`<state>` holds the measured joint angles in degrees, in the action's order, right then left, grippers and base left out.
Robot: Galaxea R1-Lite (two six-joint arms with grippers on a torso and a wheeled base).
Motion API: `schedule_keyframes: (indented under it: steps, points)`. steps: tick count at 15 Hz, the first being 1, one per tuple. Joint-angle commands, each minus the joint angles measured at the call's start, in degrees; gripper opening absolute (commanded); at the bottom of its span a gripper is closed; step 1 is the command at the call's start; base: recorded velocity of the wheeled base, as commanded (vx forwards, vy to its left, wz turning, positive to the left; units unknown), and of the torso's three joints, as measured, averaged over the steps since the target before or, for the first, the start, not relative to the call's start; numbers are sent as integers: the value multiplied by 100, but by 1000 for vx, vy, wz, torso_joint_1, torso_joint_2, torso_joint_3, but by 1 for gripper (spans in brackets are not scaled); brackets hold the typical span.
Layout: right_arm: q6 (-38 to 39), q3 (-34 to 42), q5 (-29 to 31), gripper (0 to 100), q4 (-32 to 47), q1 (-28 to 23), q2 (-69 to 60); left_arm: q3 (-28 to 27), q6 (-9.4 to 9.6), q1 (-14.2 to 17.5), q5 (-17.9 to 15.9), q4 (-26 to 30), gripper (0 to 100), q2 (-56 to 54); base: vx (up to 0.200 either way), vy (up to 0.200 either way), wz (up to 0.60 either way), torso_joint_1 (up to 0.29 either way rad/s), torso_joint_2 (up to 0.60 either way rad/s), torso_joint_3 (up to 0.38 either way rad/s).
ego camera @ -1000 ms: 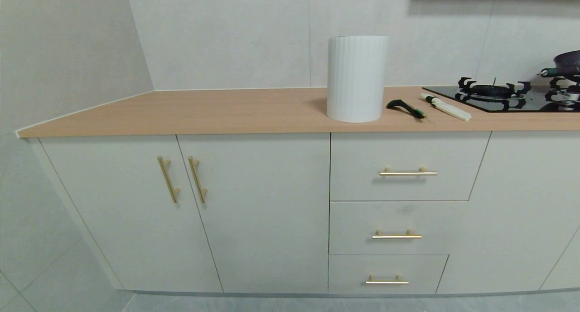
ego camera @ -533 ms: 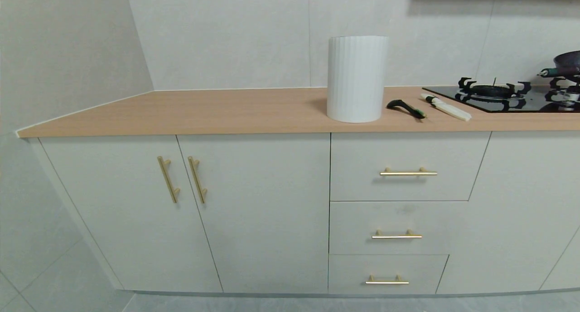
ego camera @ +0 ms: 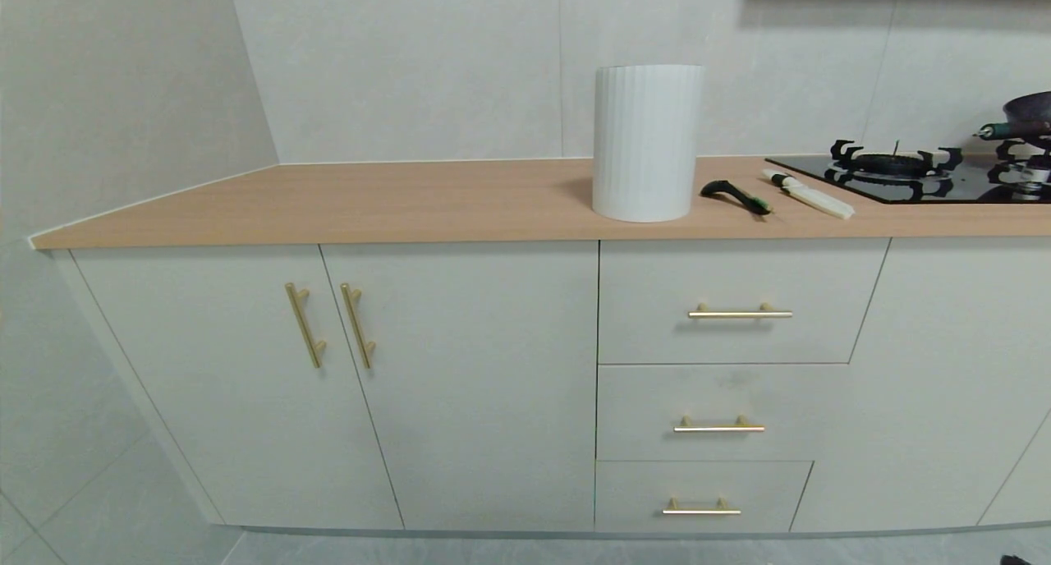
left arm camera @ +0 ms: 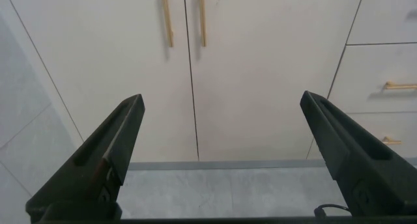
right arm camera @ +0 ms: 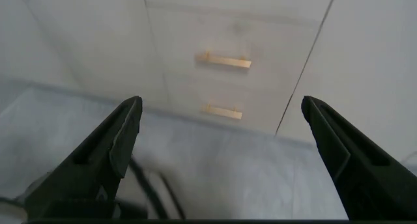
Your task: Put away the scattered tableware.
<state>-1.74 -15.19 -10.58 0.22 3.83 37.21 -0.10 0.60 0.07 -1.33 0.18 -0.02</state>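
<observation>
Left claw, left wrist view: the left claw is seen with jaws spread wide; nothing is held between them.
Left claw, facing: it is aimed low at the double cabinet doors, whose two gold pulls are seen above it, with the floor close below.
Right claw, right wrist view: the right claw is likewise spread wide and nothing is gripped.
Right claw, facing: it is pointed at the lower drawer fronts; two drawer pulls are seen ahead, with the floor beneath.
Tableware, head view: a dark utensil and a white utensil are laid flat on the countertop, near each other but apart.
Tableware, placing: both are found between the white ribbed canister and the hob, directly above the drawer stack.
Long axes: both pieces are laid roughly parallel, each run from far-left to near-right, slanted to the counter's front edge.
Key relation: the tableware is set well above both claws, since each is held down at cabinet level.
Nearer arm: the right arm is judged nearer, as the drawers faced by it are under the utensils; the doors faced by the left are well to the left.
Next move, judged: a lift of the right claw is called for, with the jaws turned across the slanted axis.
</observation>
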Motion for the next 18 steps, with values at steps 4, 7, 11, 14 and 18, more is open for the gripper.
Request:
schedule_keyframes:
  steps: [4,7,11,14,18]
  points:
    - [95,-1707,3,100,-1446,391,4998,1,-7,-7,1,-1,100,2,0,0,0,0,0,0]
    - [104,-2146,30,100,-2026,391,6290,1,2,1,1,-1,100,2,0,0,0,0,0,0]
    - [113,-2506,47,100,-2641,399,7582,1,2,1,1,-1,100,2,0,0,0,0,0,0]
    - [130,-2445,302,100,-3880,417,8874,1,-7,1,1,-1,100,2,0,0,0,0,0,0]
    - [359,-2419,786,100,-5410,514,9806,1,-7,1,1,-1,100,2,0,0,0,0,0,0]
